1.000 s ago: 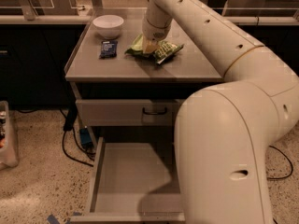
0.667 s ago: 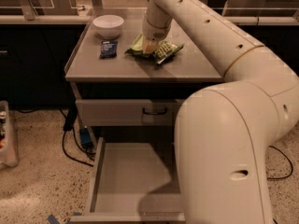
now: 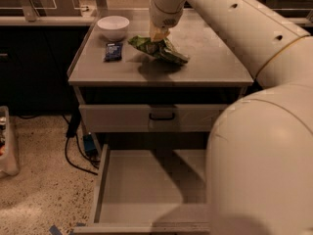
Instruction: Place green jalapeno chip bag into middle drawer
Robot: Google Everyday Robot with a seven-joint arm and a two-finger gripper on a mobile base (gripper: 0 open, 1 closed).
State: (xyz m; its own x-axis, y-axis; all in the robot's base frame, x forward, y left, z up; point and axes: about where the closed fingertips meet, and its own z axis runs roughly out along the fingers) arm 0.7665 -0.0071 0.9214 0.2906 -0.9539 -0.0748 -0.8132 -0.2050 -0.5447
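The green jalapeno chip bag [image 3: 164, 50], crinkled light-green foil, hangs just above the grey counter top [image 3: 215, 67] and casts a shadow under itself. My gripper [image 3: 157, 34] comes down from the top of the view and is shut on the bag's upper edge. The middle drawer [image 3: 142, 185] stands pulled out low in the view. Its flat grey floor is bare, and its right part is hidden behind my arm.
A white bowl [image 3: 113, 27] and a small dark blue packet [image 3: 113, 51] sit on the counter's left. A shut drawer front with a black handle [image 3: 162, 116] lies below the counter. My arm's large white body [image 3: 259, 170] fills the right. Cables [image 3: 78, 146] and a clear bin [image 3: 7, 141] are on the floor at left.
The bag has come up slightly off the counter in my gripper, and a shadow now shows beneath it. The bowl, packet and drawer have not moved.
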